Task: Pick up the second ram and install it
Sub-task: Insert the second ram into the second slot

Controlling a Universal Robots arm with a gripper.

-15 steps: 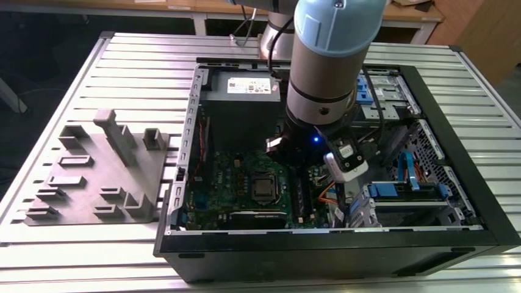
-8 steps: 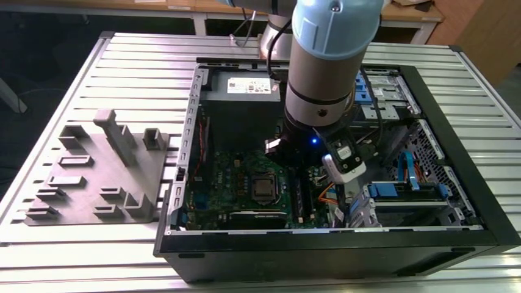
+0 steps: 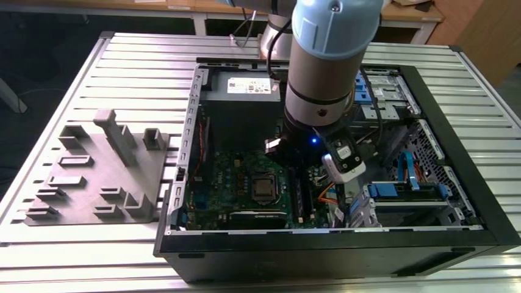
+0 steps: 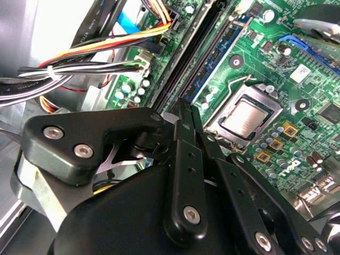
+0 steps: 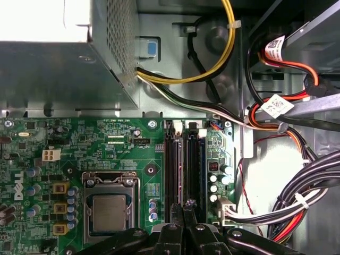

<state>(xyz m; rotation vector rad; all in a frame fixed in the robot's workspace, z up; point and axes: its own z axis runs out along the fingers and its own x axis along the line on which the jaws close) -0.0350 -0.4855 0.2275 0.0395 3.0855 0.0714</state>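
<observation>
My gripper point(image 4: 183, 103) point(image 5: 187, 204) is low inside the open computer case point(image 3: 456, 152), over the memory slots beside the processor socket point(image 5: 109, 212). Its fingers are pressed together. The tips sit on the top edge of a long, thin, dark strip, the second ram point(image 5: 191, 170) point(image 4: 186, 64), which stands edge-on along a slot. Another dark slot point(image 5: 172, 170) runs right beside it. In the exterior view the arm's wrist point(image 3: 321, 116) hides the fingertips; the slots point(image 3: 298, 195) show just below it. The grey holder tray point(image 3: 97, 177) at the exterior view's left carries upright slabs.
The grey power supply point(image 3: 240, 91) point(image 5: 53, 69) fills one end of the case. Bundles of cables point(image 5: 297, 202) point(image 4: 79, 69) run close beside the slots. Drive bays with blue clips point(image 3: 407, 189) lie at the exterior view's right. The case stands on a slatted metal table point(image 3: 138, 55).
</observation>
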